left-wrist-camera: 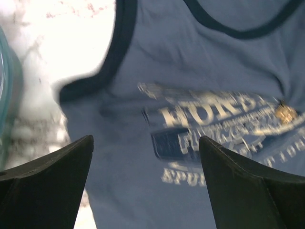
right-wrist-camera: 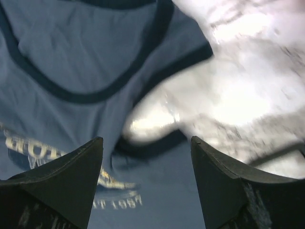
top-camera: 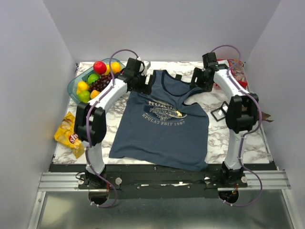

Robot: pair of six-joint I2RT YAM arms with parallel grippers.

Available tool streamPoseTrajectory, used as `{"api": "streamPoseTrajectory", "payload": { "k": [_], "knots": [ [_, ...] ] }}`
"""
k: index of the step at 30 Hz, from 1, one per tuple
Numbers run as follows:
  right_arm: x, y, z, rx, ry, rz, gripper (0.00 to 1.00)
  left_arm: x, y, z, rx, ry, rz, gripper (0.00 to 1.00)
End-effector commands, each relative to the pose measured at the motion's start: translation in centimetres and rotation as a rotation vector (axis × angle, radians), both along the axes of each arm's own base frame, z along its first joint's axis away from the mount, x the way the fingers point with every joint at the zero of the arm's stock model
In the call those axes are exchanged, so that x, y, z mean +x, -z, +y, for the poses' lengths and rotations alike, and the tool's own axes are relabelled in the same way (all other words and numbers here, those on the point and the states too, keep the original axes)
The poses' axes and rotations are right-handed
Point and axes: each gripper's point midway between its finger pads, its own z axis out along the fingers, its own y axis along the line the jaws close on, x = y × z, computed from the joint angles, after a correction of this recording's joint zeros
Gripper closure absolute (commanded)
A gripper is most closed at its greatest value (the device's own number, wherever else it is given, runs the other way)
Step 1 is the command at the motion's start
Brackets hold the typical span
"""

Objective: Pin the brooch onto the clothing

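Note:
The clothing, a slate-blue tank top with navy trim and a pale chest print, lies flat on the marble table. The brooch, a tiny gold pin, sits on the print's right end; in the left wrist view the brooch shows at the right edge. My left gripper hovers over the shirt's left strap, and its jaws stand open with only cloth beneath. My right gripper is over the right strap, open above the armhole trim, holding nothing.
A clear bowl of toy fruit stands at the back left. A yellow chip bag lies at the left edge. A small black-framed square box rests right of the shirt, and a red packet lies at the back right.

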Motion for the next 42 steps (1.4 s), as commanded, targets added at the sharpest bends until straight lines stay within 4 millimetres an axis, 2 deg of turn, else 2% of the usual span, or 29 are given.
{"api": "streamPoseTrajectory", "payload": {
  "k": [1,2,5,6,7,8,10,12,13,14,16,17,19,20,21,22,24,25,27,28,29,31,33,37,40,41,42],
  "knots": [
    [2.2,1.6,0.6,0.083,0.027,0.054,0.19,-2.4,-3.3,-0.4,0.026,-0.041,-0.131,0.01],
    [2.6,2.7,0.5,0.083,0.037,0.072,0.19,-3.1,-2.6,-0.6,0.045,-0.035,-0.119,0.01],
    [3.8,4.1,-0.1,0.105,0.065,0.089,0.19,-4.2,-2.2,0.0,0.08,-0.055,-0.094,0.01],
    [4.1,4.3,-0.4,0.108,0.075,0.091,0.19,-4.8,-2.0,-0.5,0.068,-0.05,-0.082,0.01],
    [4.3,4.7,-0.5,0.11,0.087,0.099,0.19,-5.3,-2.7,-1.2,0.034,-0.034,-0.093,0.01],
    [4.2,5.2,-0.8,0.106,0.095,0.114,0.19,-6.5,-1.7,-2.2,0.014,-0.002,-0.066,0.01],
    [4.4,6.1,-1.2,0.108,0.111,0.128,0.19,-9.0,-1.9,-6.3,-0.079,0.118,-0.052,0.01],
    [4.5,7.2,-1.4,0.118,0.118,0.151,0.19,-11.3,-1.0,-8.7,-0.111,0.196,-0.022,0.01],
    [4.6,7.3,-1.3,0.124,0.12,0.154,0.21,-12.8,-0.9,-11.1,-0.147,0.257,-0.025,0.01],
    [4.5,7.6,-1.2,0.125,0.121,0.162,0.21,-14.6,0.3,-12.3,-0.196,0.293,0.032,0.01],
    [4.7,8.1,-1.2,0.126,0.122,0.169,0.23,-16.5,1.1,-14.9,-0.267,0.343,0.052,0.01],
    [4.7,8.2,-1.1,0.132,0.121,0.171,0.24,-18.1,3.0,-15.3,-0.288,0.343,0.125,0.01],
    [5.1,8.3,-1.0,0.14,0.124,0.17,0.25,-19.1,4.1,-16.4,-0.334,0.35,0.148,0.01],
    [5.2,8.3,-0.9,0.141,0.121,0.17,0.26,-20.4,5.3,-16.4,-0.337,0.356,0.182,0.01],
    [5.2,8.5,-1.0,0.141,0.123,0.173,0.28,-21.4,5.9,-16.6,-0.357,0.354,0.22,0.01],
    [5.3,8.6,-0.8,0.145,0.118,0.176,0.31,-21.5,5.8,-17.1,-0.389,0.371,0.197,0.01],
    [5.7,8.9,-0.4,0.163,0.103,0.18,0.4,-22.7,7.5,-16.3,-0.37,0.371,0.226,0.01],
    [5.9,9.0,-0.3,0.169,0.1,0.179,0.51,-23.1,8.0,-15.9,-0.36,0.373,0.235,0.01],
    [6.1,9.3,0.0,0.187,0.091,0.184,0.63,-24.3,9.5,-14.7,-0.331,0.372,0.263,0.01],
    [6.2,9.1,0.2,0.198,0.086,0.18,0.78,-24.7,9.8,-14.5,-0.335,0.375,0.272,0.01],
    [6.5,8.9,0.6,0.217,0.084,0.172,0.86,-25.8,10.7,-13.7,-0.33,0.373,0.303,0.01],
    [7.2,8.3,0.6,0.244,0.089,0.143,0.99,-26.8,11.3,-13.2,-0.347,0.371,0.334,0.01],
    [8.8,6.8,0.8,0.284,0.092,0.082,1.0,-27.9,12.6,-12.1,-0.325,0.355,0.373,0.01],
    [11.5,4.6,-0.5,0.354,0.14,-0.018,1.0,-29.4,14.4,-10.6,-0.293,0.327,0.433,0.01],
    [14.1,2.4,-0.7,0.457,0.162,-0.123,1.0,-30.7,15.7,-9.3,-0.26,0.293,0.489,0.01],
    [15.0,1.9,-0.1,0.511,0.161,-0.149,1.0,-31.0,16.3,-8.9,-0.246,0.284,0.509,0.01],
    [15.8,1.4,-1.1,0.538,0.178,-0.173,1.0,-31.3,16.6,-8.6,-0.238,0.281,0.521,0.01]
  ]
}}
